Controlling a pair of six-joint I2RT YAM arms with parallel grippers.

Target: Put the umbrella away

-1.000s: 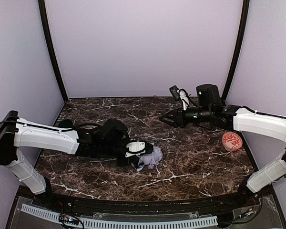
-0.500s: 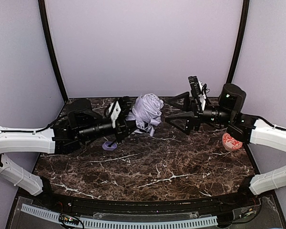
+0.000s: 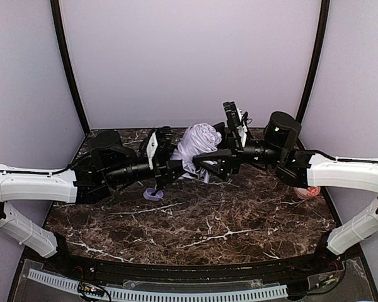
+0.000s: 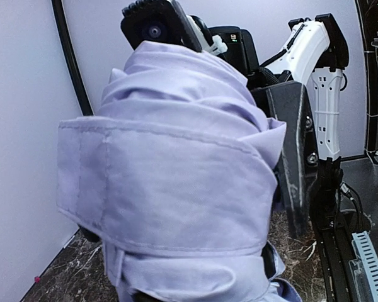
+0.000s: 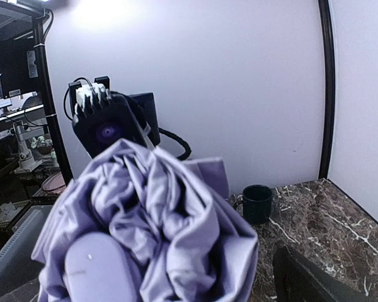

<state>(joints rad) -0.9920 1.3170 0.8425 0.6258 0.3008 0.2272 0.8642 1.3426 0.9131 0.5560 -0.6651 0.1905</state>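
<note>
We count one folded pale-lavender fabric umbrella (image 3: pixel 198 141), pinched in our left tool (image 3: pixel 175 165) above the dark marble surface (image 3: pixel 208 220); our right tool (image 3: pixel 209 146) gapes wide beside it; one red-and-white disc (image 3: pixel 307 191) lies apart.

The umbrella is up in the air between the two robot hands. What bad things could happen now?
Only the left gripper holds the umbrella above the table, so it might slip and drop. The right gripper is open right at the bunched fabric and may pinch loose cloth instead of something firm. The strap hangs low and could snag.
</note>
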